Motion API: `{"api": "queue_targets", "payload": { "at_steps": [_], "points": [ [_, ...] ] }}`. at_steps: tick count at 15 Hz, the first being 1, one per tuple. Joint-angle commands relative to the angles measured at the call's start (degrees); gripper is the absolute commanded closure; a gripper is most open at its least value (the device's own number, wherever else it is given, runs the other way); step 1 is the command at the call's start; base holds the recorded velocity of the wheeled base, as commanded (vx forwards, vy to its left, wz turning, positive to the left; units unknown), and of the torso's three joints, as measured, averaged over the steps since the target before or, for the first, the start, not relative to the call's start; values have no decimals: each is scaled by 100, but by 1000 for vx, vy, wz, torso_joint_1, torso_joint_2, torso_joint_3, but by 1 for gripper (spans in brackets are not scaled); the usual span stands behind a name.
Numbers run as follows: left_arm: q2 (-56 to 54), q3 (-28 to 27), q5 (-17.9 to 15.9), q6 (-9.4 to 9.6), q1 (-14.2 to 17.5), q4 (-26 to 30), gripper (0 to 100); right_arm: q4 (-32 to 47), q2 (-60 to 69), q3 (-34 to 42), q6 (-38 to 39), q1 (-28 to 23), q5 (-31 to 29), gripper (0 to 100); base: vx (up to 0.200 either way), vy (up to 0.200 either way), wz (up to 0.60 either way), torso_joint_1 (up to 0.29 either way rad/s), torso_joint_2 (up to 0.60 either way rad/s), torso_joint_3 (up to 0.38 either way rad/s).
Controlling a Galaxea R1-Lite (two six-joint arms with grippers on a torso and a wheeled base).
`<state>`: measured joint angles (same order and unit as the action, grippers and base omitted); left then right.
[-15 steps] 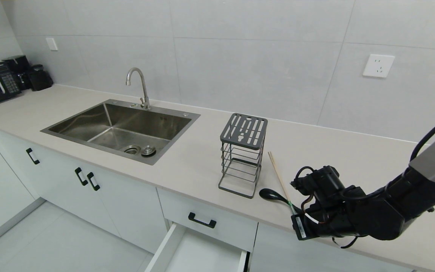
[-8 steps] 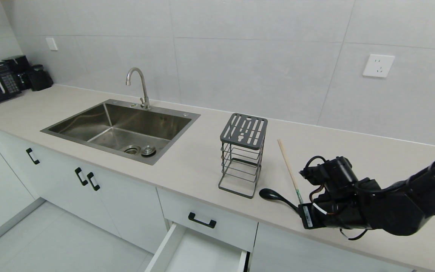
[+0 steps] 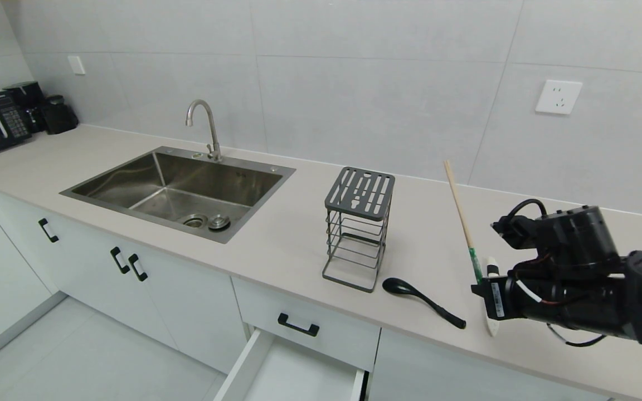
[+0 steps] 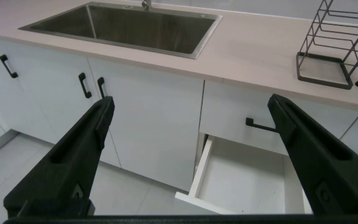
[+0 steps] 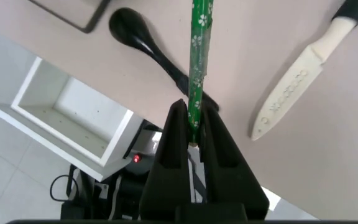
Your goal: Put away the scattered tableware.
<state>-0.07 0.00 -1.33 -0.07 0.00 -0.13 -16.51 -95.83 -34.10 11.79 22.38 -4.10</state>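
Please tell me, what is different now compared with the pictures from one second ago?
The right gripper, shut on the green end of the chopstick, has carried it rightward and up, away from the rack; the chopstick now stands steeper. The black spoon has its handle uncovered, and a white knife shows beneath the gripper. Spoon, rack and open drawer stayed in place.

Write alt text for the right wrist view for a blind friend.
The right gripper is shut on a green-ended chopstick above a pale counter. A black spoon and a cream knife lie on it; an open drawer shows below.
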Motion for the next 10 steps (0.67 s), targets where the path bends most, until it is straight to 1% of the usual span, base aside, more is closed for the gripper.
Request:
{"api": "queue_targets", "payload": {
  "at_steps": [1,3,5,6,7,9,10],
  "points": [
    [7,0,1,-1,0,-4,0,-11,891,404,-142,38,23,100,0,0,0,0,0,0],
    [7,0,1,-1,0,-4,0,-11,1093,457,-151,38,32,100,0,0,0,0,0,0],
    [7,0,1,-1,0,-4,0,-19,1172,465,-203,161,32,100,0,0,0,0,0,0],
    [7,0,1,-1,0,-4,0,-28,1189,465,-370,399,111,100,0,0,0,0,0,0],
    [7,0,1,-1,0,-4,0,-37,1242,448,-476,504,207,100,0,0,0,0,0,0],
    [7,0,1,-1,0,-4,0,-257,1304,395,-775,864,612,100,0,0,0,0,0,0],
    [7,0,1,-1,0,-4,0,-318,1313,369,-1065,1014,840,100,0,0,0,0,0,0]
  ]
}}
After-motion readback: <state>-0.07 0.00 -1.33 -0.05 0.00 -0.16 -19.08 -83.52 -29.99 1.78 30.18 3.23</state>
